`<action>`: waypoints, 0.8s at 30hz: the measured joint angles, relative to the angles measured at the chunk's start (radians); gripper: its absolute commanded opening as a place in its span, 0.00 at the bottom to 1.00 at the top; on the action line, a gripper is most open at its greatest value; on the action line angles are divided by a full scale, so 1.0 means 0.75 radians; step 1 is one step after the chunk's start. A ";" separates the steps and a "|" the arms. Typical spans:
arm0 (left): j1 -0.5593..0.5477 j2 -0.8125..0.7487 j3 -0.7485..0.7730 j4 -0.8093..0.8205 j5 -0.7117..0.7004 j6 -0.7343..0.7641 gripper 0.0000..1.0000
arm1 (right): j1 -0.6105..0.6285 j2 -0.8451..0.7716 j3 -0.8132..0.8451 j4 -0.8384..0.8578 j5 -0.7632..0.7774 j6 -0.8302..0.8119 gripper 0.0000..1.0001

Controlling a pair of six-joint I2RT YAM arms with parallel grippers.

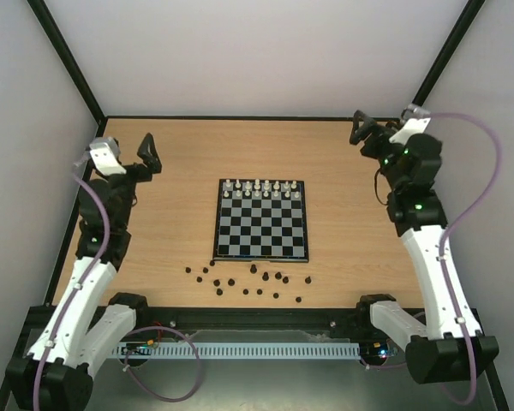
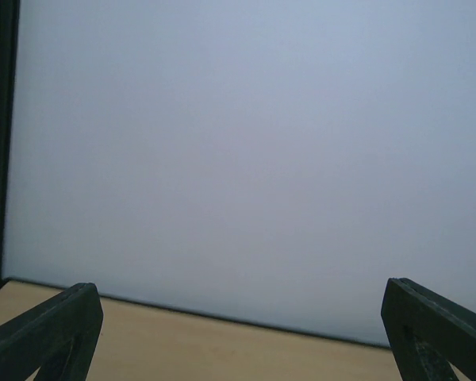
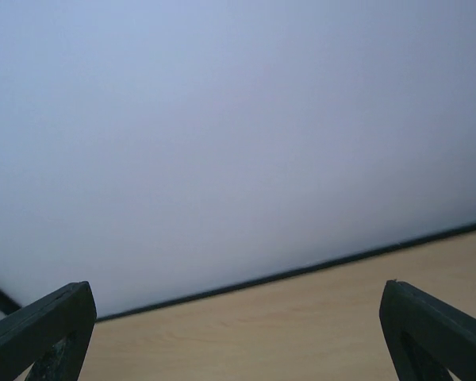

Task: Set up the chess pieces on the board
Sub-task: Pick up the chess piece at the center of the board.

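Note:
The board (image 1: pixel 261 227) lies in the middle of the wooden table, squares black and grey-white. Several tiny black chess pieces (image 1: pixel 231 281) are scattered on the table just in front of its near edge; one (image 1: pixel 254 268) stands right at that edge. My left gripper (image 1: pixel 152 154) hovers at the far left of the table, well away from board and pieces, open and empty. In its wrist view the left gripper (image 2: pixel 238 341) faces the wall. My right gripper (image 1: pixel 357 127) is raised at the far right corner, open and empty, and the right gripper (image 3: pixel 238 341) looks at wall and table edge.
White pieces (image 1: pixel 261 188) fill the board's two far rows. White walls and black frame posts (image 1: pixel 68 60) close the table on three sides. A perforated cable rail (image 1: pixel 240 349) runs along the near edge between the arm bases.

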 measured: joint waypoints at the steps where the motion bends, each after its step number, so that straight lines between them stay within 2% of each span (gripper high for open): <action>1: -0.004 0.002 0.084 -0.067 0.017 -0.039 0.99 | 0.000 0.002 0.099 -0.085 -0.031 0.017 0.99; 4: -0.009 0.028 0.281 -0.247 0.075 -0.123 0.99 | 0.003 -0.002 0.258 -0.249 -0.076 0.084 0.99; 8: -0.010 0.042 0.453 -0.524 0.203 -0.209 0.99 | 0.004 -0.046 0.172 -0.420 -0.140 0.205 0.99; 12: -0.011 -0.061 0.397 -0.748 0.360 -0.275 0.99 | 0.005 -0.040 0.063 -0.584 -0.277 0.250 0.99; 18: -0.014 -0.338 0.208 -0.893 0.605 -0.391 0.99 | 0.038 -0.105 -0.074 -0.725 -0.379 0.248 0.99; 21: -0.014 -0.467 0.151 -0.903 0.661 -0.474 0.99 | 0.135 -0.181 -0.191 -0.743 -0.381 0.260 0.99; 24: -0.014 -0.475 0.128 -0.895 0.711 -0.519 0.99 | 0.257 -0.203 -0.270 -0.747 -0.369 0.284 0.99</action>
